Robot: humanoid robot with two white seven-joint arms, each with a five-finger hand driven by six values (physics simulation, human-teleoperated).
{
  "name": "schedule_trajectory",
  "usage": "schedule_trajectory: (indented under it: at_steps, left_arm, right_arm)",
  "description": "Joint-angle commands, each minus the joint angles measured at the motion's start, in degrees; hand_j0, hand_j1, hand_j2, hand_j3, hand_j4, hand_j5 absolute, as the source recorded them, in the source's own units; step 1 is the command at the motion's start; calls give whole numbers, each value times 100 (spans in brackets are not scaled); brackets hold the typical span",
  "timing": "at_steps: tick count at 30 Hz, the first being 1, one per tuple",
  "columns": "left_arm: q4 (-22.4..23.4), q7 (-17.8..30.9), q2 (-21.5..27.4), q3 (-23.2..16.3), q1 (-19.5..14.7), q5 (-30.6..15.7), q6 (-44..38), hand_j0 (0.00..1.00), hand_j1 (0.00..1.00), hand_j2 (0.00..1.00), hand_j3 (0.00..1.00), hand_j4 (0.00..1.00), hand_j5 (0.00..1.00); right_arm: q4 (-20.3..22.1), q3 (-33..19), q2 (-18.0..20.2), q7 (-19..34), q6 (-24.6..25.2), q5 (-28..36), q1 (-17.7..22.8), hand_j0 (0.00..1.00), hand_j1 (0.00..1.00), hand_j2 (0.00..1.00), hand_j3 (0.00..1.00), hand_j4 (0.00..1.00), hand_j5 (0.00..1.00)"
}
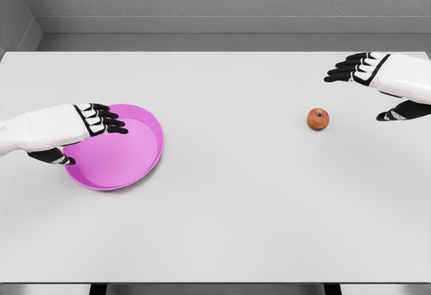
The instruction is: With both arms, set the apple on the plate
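Left hand (74,128) comes in from the left edge, forearm roughly level, palm down over the left part of the pink plate (135,164). Fingers are extended and close together, pointing right across the plate's rim; thumb hangs below, tucked toward the plate's near-left edge. It holds nothing. Cannot tell whether it touches the plate or hovers.

Right hand (377,79) enters from the right edge, upper right of the white table (222,227). Fingers straight, loosely spread, pointing left; thumb splayed low and apart from them. Nothing in its grasp.

Apple (318,118) sits on the table right of centre, near the right hand, below and left of its fingertips, not touching. It's well apart from the plate.
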State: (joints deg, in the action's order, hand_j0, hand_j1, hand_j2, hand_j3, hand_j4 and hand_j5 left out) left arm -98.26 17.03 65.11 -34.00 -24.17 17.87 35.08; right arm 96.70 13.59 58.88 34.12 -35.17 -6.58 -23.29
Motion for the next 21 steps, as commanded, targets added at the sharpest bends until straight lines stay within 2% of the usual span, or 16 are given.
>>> schedule_trajectory:
  at_steps: [1, 7, 11, 14, 18, 21]
  left_arm:
    - [-9, 38, 1, -1, 0, -38, -8, 100, 100, 100, 100, 100, 100]
    - [-9, 38, 2, -1, 0, -38, -8, 100, 100, 100, 100, 100, 100]
    - [-9, 38, -7, -1, 0, -38, -8, 100, 100, 100, 100, 100, 100]
    - [-9, 38, -7, -1, 0, -38, -8, 100, 100, 100, 100, 100, 100]
    - [-9, 38, -7, -1, 0, -38, -8, 100, 100, 100, 100, 100, 100]
    - [-9, 38, -7, -1, 0, -38, -8, 100, 100, 100, 100, 100, 100]
  right_arm:
    - [-2, 3, 18, -2, 17, 34, 0, 100, 100, 100, 100, 100, 100]
    - [-29, -14, 27, -2, 17, 60, -62, 100, 100, 100, 100, 100, 100]
    - [-213, 21, 18, 33, 17, 77, -44, 100, 100, 100, 100, 100, 100]
    - [-328, 504, 18, 86, 17, 165, -53, 100, 100, 100, 100, 100, 100]
    - [-328, 697, 27, 88, 17, 385, -88, 100, 100, 100, 100, 100, 100]
    - [-450, 1154, 9, 88, 17, 394, -290, 100, 100, 100, 100, 100, 100]
